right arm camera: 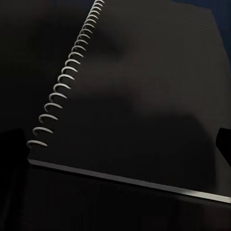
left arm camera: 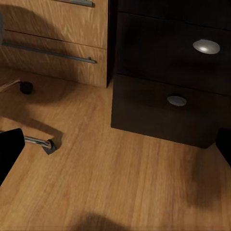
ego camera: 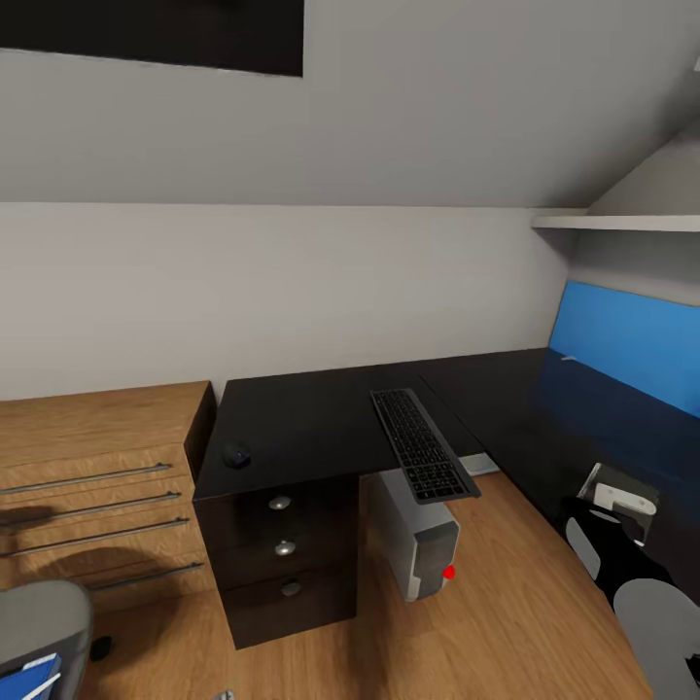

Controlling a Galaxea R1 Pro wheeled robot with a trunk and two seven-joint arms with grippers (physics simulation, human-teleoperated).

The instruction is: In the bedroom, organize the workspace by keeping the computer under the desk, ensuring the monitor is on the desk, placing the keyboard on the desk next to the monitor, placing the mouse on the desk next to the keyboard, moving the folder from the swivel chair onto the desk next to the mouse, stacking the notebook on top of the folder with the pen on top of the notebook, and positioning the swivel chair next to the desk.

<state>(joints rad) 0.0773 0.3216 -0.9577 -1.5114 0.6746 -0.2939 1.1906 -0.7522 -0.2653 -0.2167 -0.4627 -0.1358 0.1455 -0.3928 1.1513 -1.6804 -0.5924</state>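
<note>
Black right arm [ego camera: 612,554] with white bracket, grey rounded covers, black fingers [left arm camera: 8,151]

A light wooden chest [ego camera: 92,476] with long metal bar handles [ego camera: 87,507] is seen at the left, set against a pale grey wall [ego camera: 292,282]. A wooden floor [ego camera: 506,622] is spread across the near part of the room. A dark panel [ego camera: 156,34] is mounted high on the far wall. At the far right, a white shelf [ego camera: 617,223] is fixed under the sloped ceiling, and a blue panel [ego camera: 627,340] is set below it.
</note>
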